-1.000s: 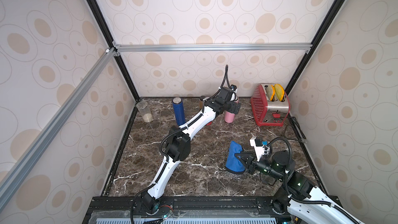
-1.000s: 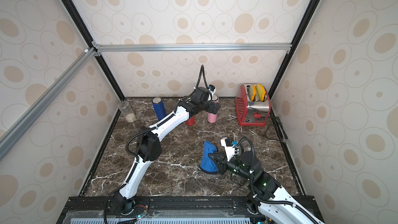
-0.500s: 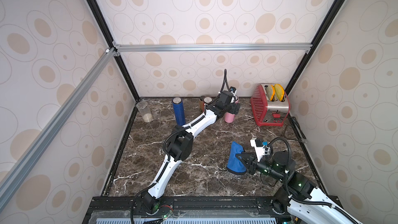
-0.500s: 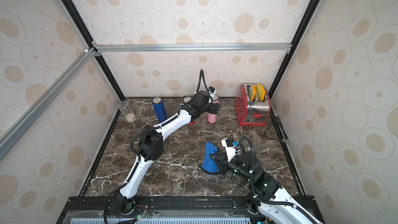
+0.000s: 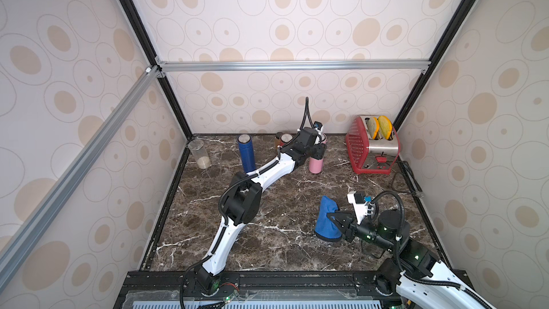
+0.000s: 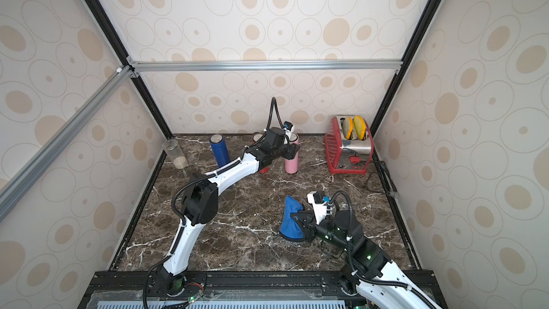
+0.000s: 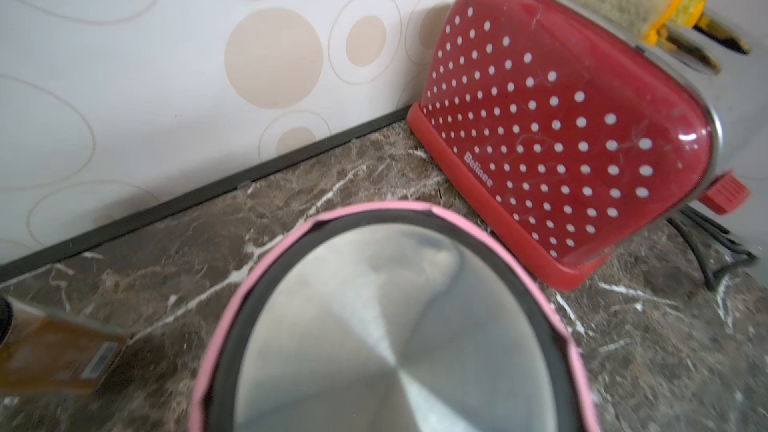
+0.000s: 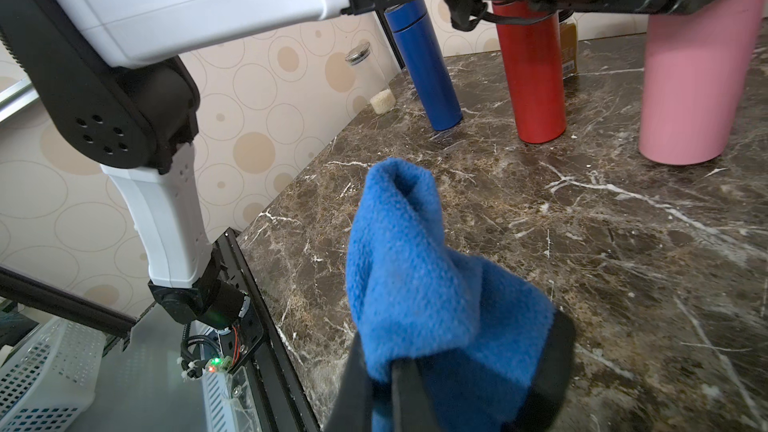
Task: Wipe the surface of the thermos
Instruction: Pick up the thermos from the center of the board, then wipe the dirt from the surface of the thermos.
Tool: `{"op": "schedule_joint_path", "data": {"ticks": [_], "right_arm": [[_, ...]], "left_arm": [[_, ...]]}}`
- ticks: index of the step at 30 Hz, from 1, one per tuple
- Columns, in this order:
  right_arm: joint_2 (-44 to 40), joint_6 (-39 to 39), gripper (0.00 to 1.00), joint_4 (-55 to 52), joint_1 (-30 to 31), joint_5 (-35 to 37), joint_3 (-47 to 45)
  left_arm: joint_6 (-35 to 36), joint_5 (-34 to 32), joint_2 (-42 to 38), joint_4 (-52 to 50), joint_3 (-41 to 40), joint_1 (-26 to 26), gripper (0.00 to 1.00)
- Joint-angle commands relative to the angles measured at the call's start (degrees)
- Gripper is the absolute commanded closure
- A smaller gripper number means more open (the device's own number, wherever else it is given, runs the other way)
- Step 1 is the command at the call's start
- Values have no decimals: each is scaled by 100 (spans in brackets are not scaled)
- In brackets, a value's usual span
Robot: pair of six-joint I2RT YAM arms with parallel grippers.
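While left jaws clamp its top, the pink steel-lidded thermos [image 5: 315, 166] stands upright; right jaws pinch blue cloth [image 5: 323, 221]

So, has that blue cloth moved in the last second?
Yes. The blue cloth, still in the right gripper, has shifted slightly to the right.

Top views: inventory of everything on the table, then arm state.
pink thermos: 1, pink, back centre, upright
blue thermos: 1, blue, back, left of centre, upright
red thermos: 1, red, between blue and pink
brown jar: 1, brown, behind red thermos
clear jar: 1, clear, pale grains inside, back left corner
toaster: 1, red with white dots, back right
bread slices: 2, pale and yellow, in toaster slots
cable: 1, black, beside toaster
cloth: 1, blue, front right
left jaws: closed on pink thermos near its top
right jaws: closed on cloth
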Motion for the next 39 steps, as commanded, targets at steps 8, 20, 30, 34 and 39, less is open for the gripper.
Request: {"op": "schedule_joint_path", "data": {"ticks": [8, 20, 30, 34, 39], "right_arm": [[-267, -318, 100, -840, -51, 429, 751], [1596, -819, 100, -775, -60, -12, 2449], [3250, -677, 100, 68, -62, -645, 2951], [3510, -611, 100, 325, -59, -712, 2954], [3660, -503, 100, 502, -64, -812, 2965]], "left_arm": [[284, 888, -2967, 640, -2603, -114, 100], [1828, 1814, -5504, 494, -5593, -158, 100], [2176, 2287, -6081, 722, -6328, -181, 100], [2147, 2437, -6228, 919, -6605, -185, 100], [2110, 2521, -6396, 1375, -7054, -189, 100]]}}
